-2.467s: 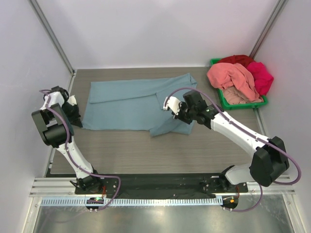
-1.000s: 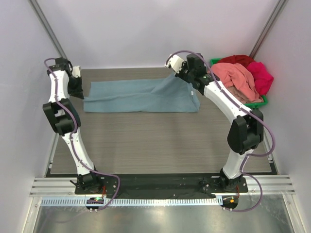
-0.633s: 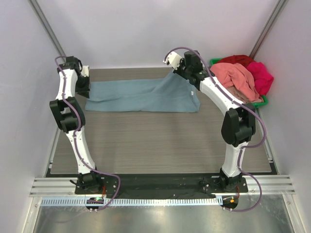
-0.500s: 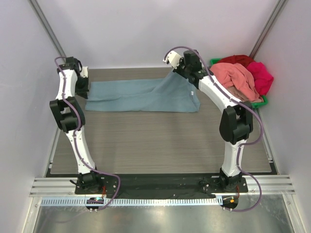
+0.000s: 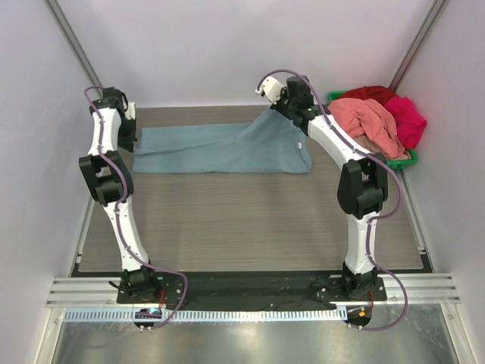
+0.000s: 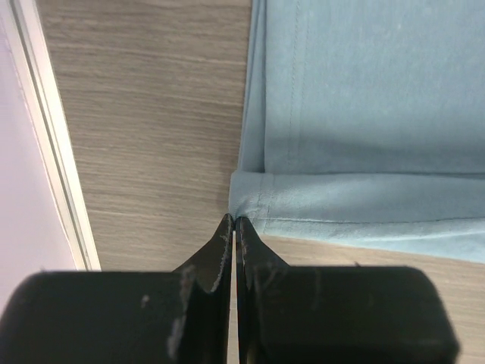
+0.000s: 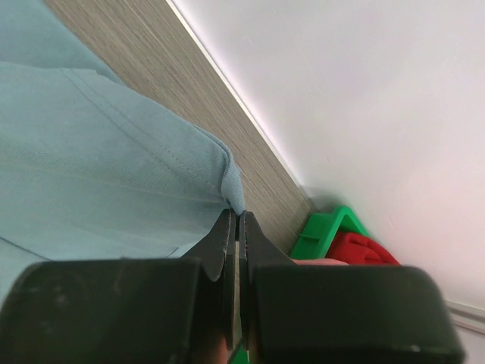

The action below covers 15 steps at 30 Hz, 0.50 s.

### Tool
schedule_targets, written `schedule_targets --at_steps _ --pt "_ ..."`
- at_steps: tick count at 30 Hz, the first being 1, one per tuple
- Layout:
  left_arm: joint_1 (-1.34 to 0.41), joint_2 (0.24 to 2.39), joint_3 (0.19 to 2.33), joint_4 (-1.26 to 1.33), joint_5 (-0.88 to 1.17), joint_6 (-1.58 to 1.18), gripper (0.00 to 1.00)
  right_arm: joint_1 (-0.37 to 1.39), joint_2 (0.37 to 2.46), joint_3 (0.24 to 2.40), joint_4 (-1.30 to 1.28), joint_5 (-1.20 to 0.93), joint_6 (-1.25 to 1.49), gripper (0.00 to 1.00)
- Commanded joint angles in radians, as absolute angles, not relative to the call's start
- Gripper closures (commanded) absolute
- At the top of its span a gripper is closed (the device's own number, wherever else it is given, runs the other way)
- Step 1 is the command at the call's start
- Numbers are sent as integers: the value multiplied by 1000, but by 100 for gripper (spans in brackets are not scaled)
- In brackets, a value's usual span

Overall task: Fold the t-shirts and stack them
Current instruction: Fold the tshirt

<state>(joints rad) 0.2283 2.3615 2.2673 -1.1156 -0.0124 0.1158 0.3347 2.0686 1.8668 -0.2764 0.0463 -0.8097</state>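
My left gripper (image 6: pixel 233 221) is pinched tight, and its two black fingertips meet on the very corner of the blue-grey t-shirt (image 5: pixel 220 150), where a stitched hem folds over itself. That corner lies low on the table (image 5: pixel 250 220), near the pale rail (image 6: pixel 57 152) along the table's left edge. My right gripper (image 7: pixel 236 214) is also closed. It is clamped on the hemmed edge at the shirt's far right corner and holds it up off the wood, so from the top camera the cloth rises in a small tent toward my wrist. The rest of the shirt lies as a long flat band across the far half of the table, stretched between my two arms. A small white tag (image 5: pixel 301 142) shows near the right end of the cloth, just under my right arm, but it is far too small for me to read. I can make out no other lettering on the cloth or on my fingers. In the far right corner sits the green bin (image 5: pixel 352 161), well apart from my left gripper and close beside my right arm. It is heaped with a salmon-pink t-shirt (image 5: pixel 364 121) draped over the top, a magenta t-shirt (image 5: pixel 407 120) at the right and a red t-shirt (image 5: pixel 369 93) at the back. My right wrist camera catches a green corner of the bin and a bit of red just beyond the fingertips.
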Motion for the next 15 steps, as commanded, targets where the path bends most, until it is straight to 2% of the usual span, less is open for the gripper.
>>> schedule_targets --at_steps 1,2,4,5,6,8,9,12,14,15 --pt "221 2382 2324 -1085 -51 114 100 328 2106 1931 -196 72 -805 99" --pt "219 2388 2332 -1083 -58 112 97 328 2118 1953 -192 77 -799 99" --pt "213 2390 2338 -1074 -107 94 75 334 2155 1988 -186 98 -776 96" --pt "212 2381 2336 -1072 -118 86 60 336 2164 1999 -172 156 -770 87" --pt "212 2343 2324 -1071 -117 83 55 336 2164 2006 -160 185 -743 70" --pt "213 2287 2286 -1055 -120 77 45 333 2119 1990 -132 244 -707 59" --pt "213 2260 2267 -1049 -112 78 44 331 2097 1971 -121 248 -697 53" --pt "216 2140 2116 -1002 -66 103 42 328 1975 1844 -117 239 -658 46" --pt "215 2040 1941 -908 -68 118 34 327 1893 1731 -156 232 -614 44" --pt "213 2017 1898 -891 -63 139 34 328 1875 1698 -181 227 -586 44"
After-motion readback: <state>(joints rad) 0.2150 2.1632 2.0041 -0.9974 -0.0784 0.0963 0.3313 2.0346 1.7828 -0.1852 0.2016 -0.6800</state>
